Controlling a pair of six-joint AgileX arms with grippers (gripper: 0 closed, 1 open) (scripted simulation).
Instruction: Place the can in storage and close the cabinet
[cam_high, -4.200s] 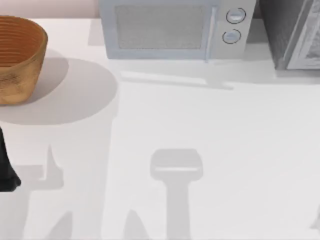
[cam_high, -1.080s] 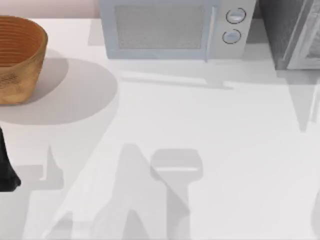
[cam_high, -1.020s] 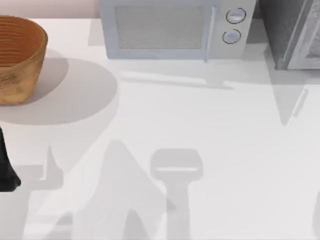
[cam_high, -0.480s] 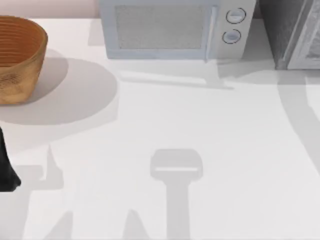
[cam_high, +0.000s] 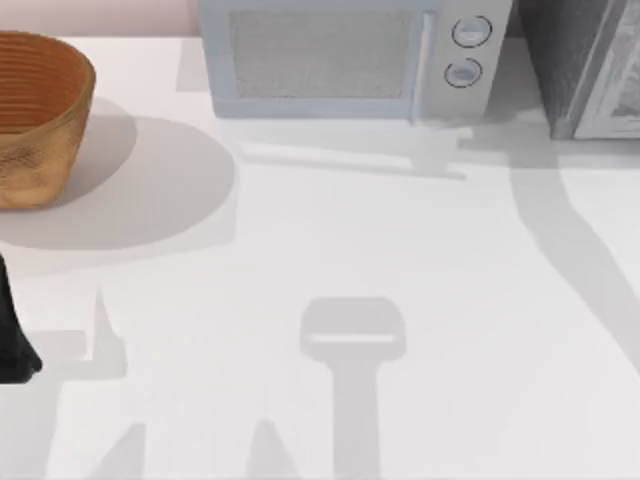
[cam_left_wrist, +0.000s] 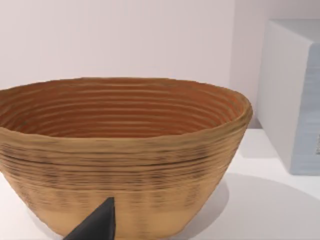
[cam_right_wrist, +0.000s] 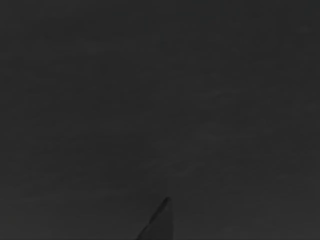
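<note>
The can's place cannot be told and the right wrist view is dark, so the risk, I judge, is the cabinet (cam_high: 585, 70) at upper right being shut blind, while the microwave (cam_high: 345, 60) crowds it and the left gripper (cam_high: 12, 340), grip untellable, idles by the basket (cam_high: 40, 120).

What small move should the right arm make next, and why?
Probably draw the right arm back a little from the cabinet: its wrist view is dark, and a shadow runs over the table to the cabinet's foot. The left arm is parked at the table's left edge.
</note>
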